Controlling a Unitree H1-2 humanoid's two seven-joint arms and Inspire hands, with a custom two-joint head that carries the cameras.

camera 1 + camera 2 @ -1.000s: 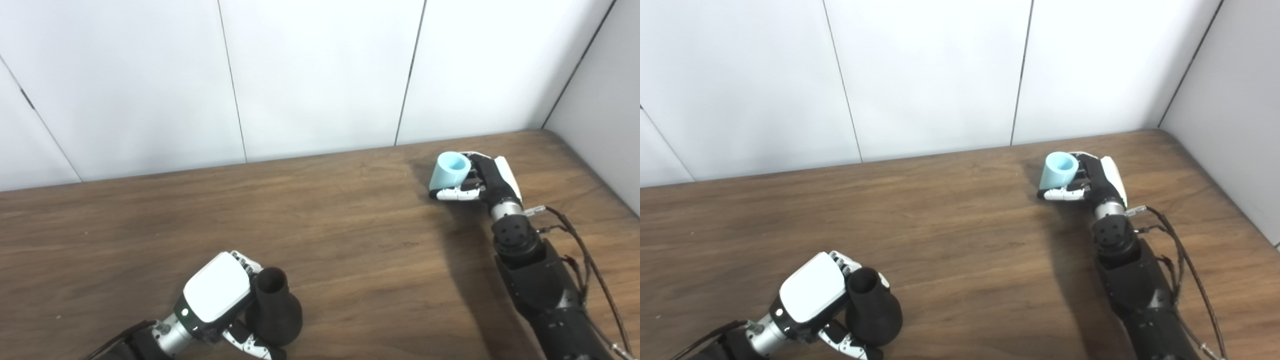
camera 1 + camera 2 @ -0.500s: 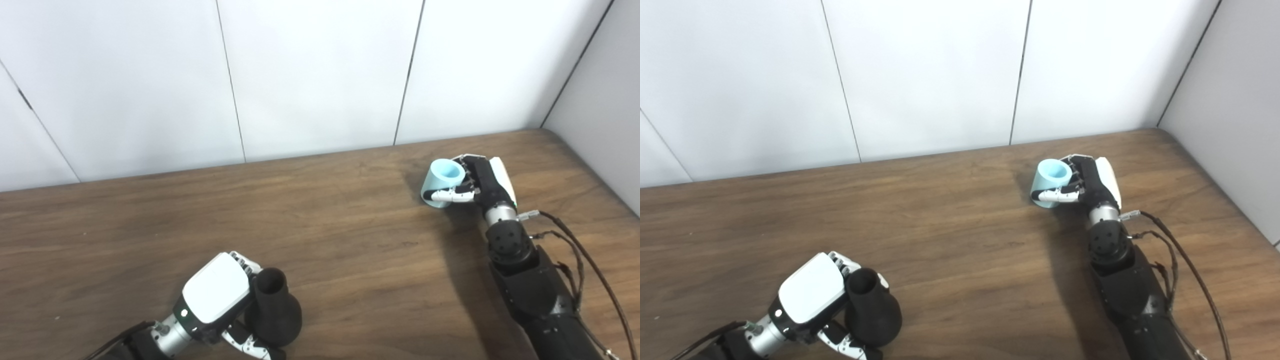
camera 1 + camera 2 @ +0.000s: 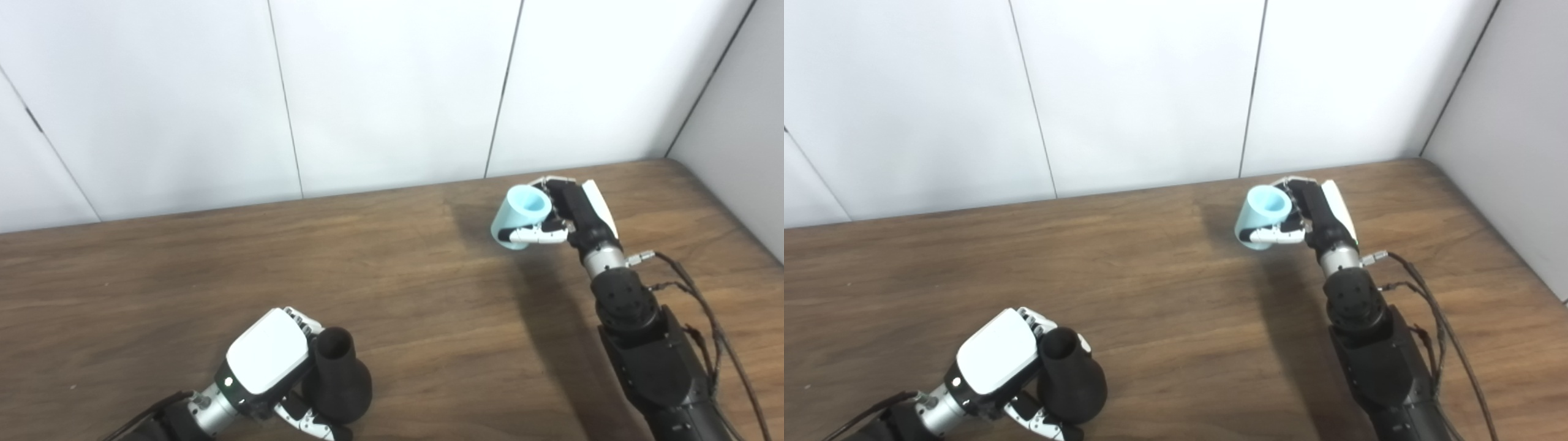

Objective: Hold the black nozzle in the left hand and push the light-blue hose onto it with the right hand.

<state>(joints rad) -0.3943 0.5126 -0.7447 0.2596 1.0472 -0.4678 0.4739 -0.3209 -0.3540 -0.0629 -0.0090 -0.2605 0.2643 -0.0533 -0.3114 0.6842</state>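
Observation:
The black nozzle [image 3: 335, 381], bulb-shaped with a narrow open neck pointing up, stands near the table's front edge at the lower left. My left hand [image 3: 269, 367] is shut on it, fingers wrapped around its wide base. The light-blue hose [image 3: 520, 215], a short open tube, is held tilted above the table at the back right. My right hand [image 3: 572, 214] is shut on it, thumb across its side. Its open end faces up towards the camera. The two pieces are far apart.
A brown wooden table [image 3: 392, 288] fills the lower half of the view. White wall panels [image 3: 392, 92] stand behind it and a grey wall [image 3: 747, 122] closes the right side. Loose cables [image 3: 704, 306] run along my right forearm.
My right hand has lifted the hose off the table and carried it left, tilting it. My left hand and the nozzle have stayed put.

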